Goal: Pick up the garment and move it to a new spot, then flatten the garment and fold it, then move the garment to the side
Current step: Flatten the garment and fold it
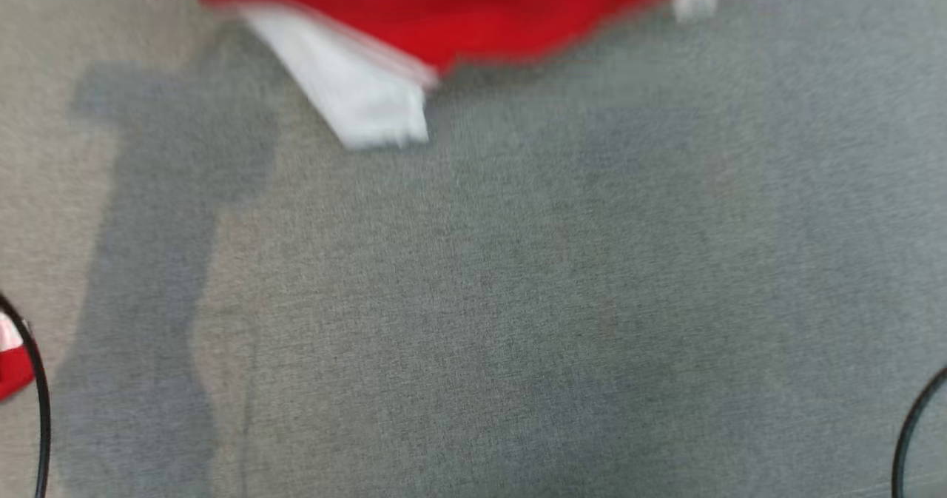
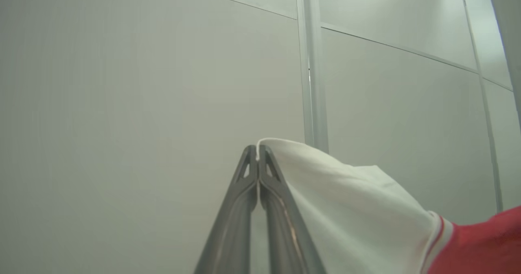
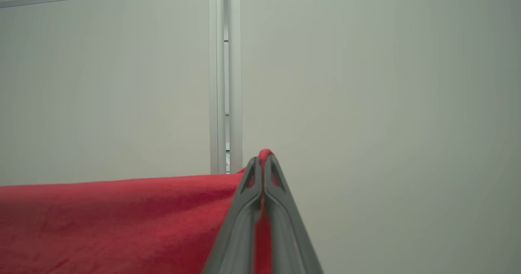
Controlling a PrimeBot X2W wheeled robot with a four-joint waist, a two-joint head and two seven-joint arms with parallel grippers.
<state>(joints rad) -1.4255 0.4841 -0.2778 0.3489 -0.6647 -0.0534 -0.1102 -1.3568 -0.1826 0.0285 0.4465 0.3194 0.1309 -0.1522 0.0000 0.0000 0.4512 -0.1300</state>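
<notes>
Pinching the garment [image 1: 459, 9], both jaws closed.

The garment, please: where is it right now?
The garment hangs at the head view's top above the grey surface, pinched by the left gripper and right gripper.

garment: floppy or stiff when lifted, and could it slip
Likely floppy: the garment drapes down from the right gripper. Probably light, since fingertip pinches carry it. It could slip: the left gripper grips only a thin white edge.
</notes>
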